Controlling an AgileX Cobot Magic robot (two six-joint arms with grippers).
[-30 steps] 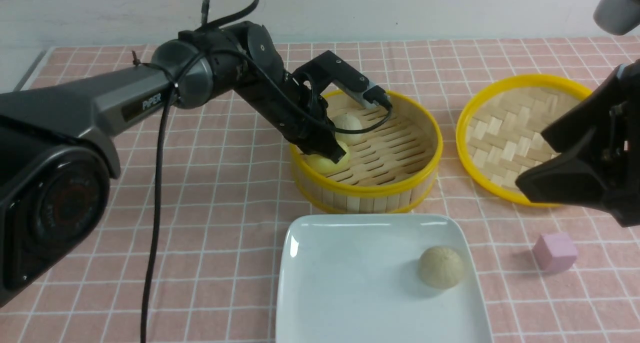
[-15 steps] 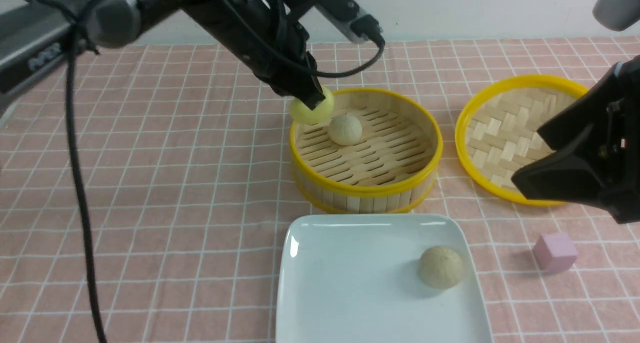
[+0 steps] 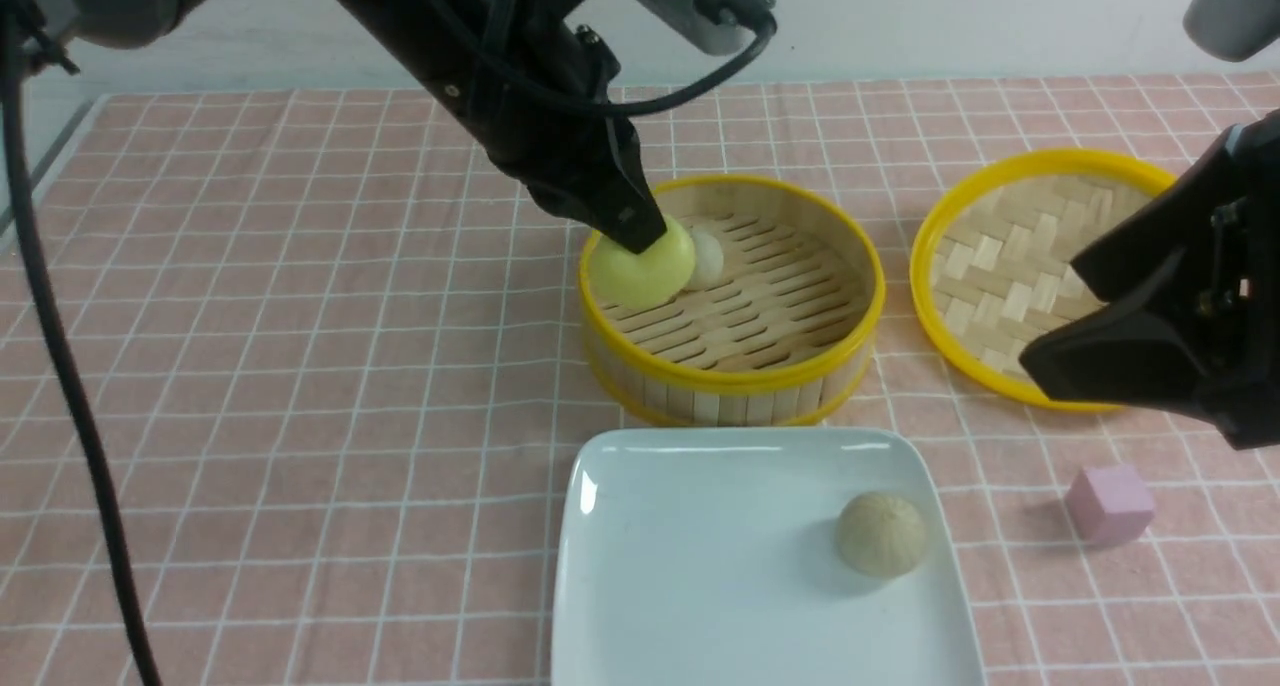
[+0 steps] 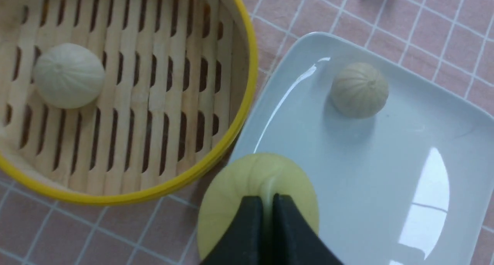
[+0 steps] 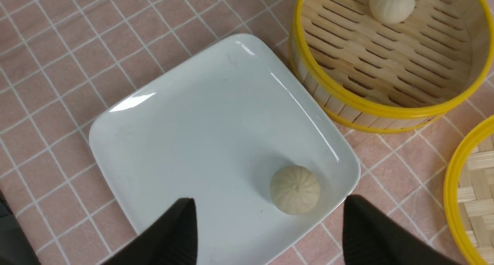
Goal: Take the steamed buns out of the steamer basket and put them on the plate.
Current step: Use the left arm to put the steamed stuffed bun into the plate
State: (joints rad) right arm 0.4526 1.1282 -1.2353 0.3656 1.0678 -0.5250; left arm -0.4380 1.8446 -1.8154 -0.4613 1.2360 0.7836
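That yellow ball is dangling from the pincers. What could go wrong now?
1. The left fingers pinch only a narrow bit of the yellow bun, so it might slip onto the steamer basket rim or the cloth.
2. The plate looks glossy; released high, it could roll into the beige bun or off.
3. The open right fingers hang high to the right of the plate; the arms might collide.

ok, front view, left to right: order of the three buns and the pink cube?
yellow bun → pale bun in the steamer basket → tan bun on the plate → pink cube
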